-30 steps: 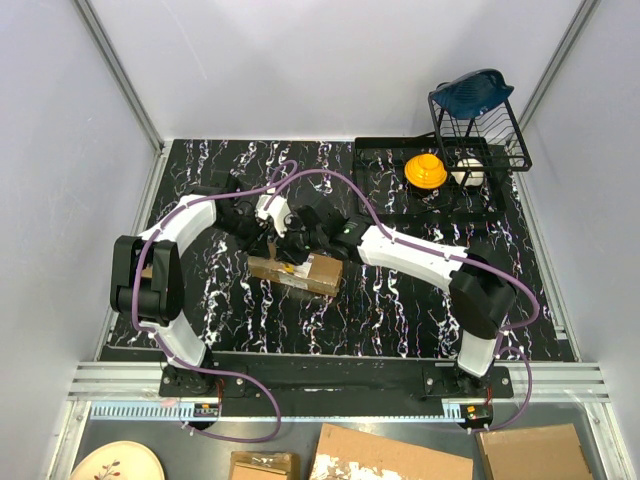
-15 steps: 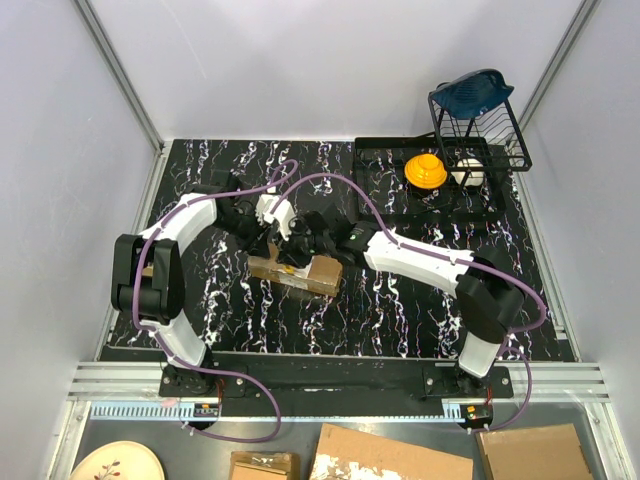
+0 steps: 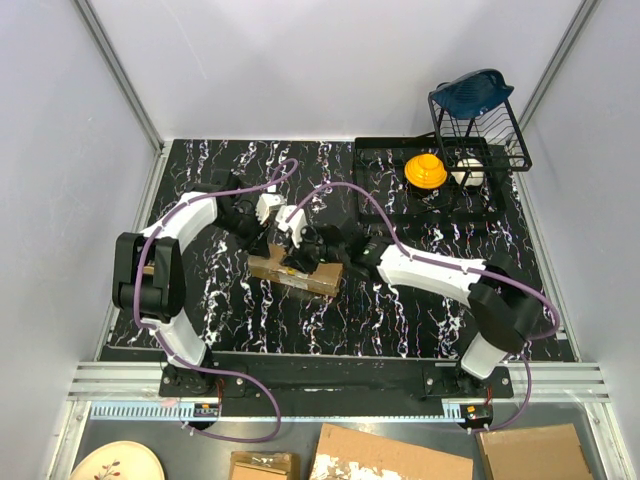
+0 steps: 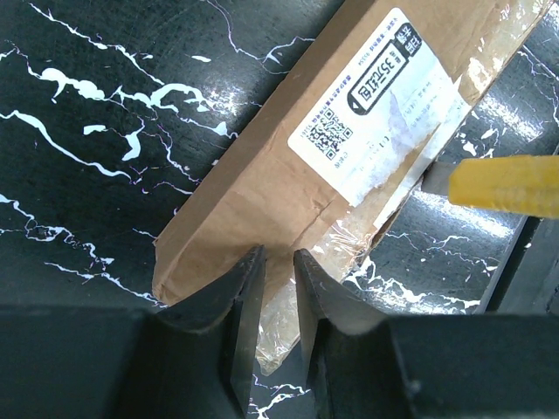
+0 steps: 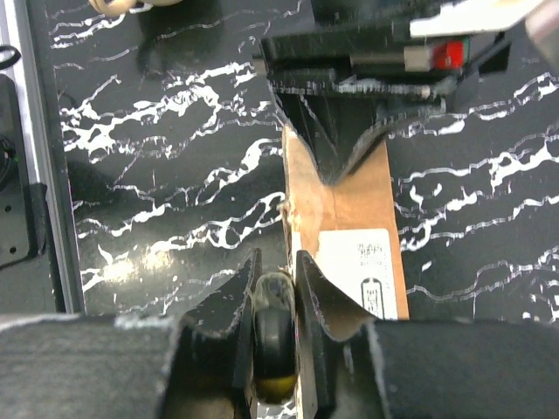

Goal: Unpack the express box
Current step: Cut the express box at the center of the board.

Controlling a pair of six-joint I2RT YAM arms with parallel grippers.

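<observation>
The left fingers (image 4: 241, 301) stand almost together at one end of the express box (image 4: 262, 188), and taped cardboard shows in the narrow gap between them. Whether they pinch it or only press it down, I cannot tell. The box lies flat on the bench (image 3: 380, 320), closed, and reaches from these fingers toward the right fingers (image 5: 231, 301), which are clamped on the utility knife (image 4: 511, 185). Its blade is at the tape beside the white label (image 4: 371, 113).

I think the cut goes well if the blade is kept shallow along the tape seam, while the left fingers stop the box from sliding. What is inside the box is not visible.

Far to the right of both fingers, a black tray (image 3: 375, 150) holds a yellow object (image 3: 425, 170) and a white one (image 3: 468, 172). A blue thing (image 3: 472, 90) sits on the wire rack (image 3: 505, 135).
</observation>
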